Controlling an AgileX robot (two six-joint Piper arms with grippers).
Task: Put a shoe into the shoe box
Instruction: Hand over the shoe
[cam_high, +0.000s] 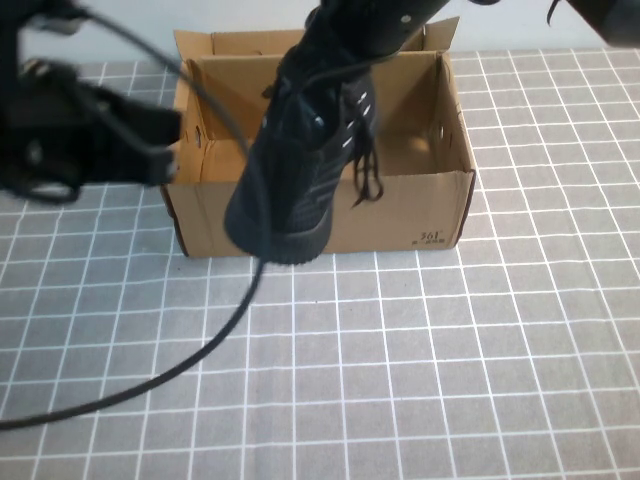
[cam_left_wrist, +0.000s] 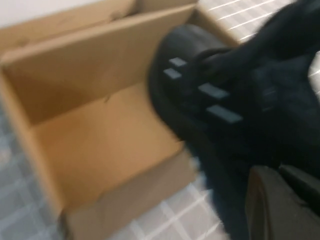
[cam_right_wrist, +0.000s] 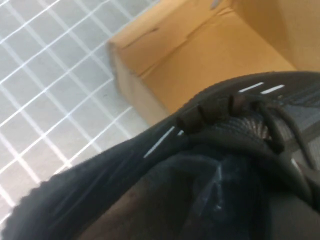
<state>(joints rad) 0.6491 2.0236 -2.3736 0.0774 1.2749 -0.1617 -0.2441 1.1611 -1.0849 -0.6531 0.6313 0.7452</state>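
A black shoe (cam_high: 300, 170) hangs steeply, heel down, over the near wall of the open brown shoe box (cam_high: 440, 215); its heel pokes out past the box front; its toe is up beyond the right gripper (cam_high: 345, 45), which appears closed on the collar; the box hollow lies just behind the heel; the left gripper (cam_high: 150, 140) hovers at the box's left end, fingers unclear.

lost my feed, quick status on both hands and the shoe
Right hand carrying shoe above shoe box, heel hanging low over front wall. Left hand hovering at box's left end. Box interior bare.
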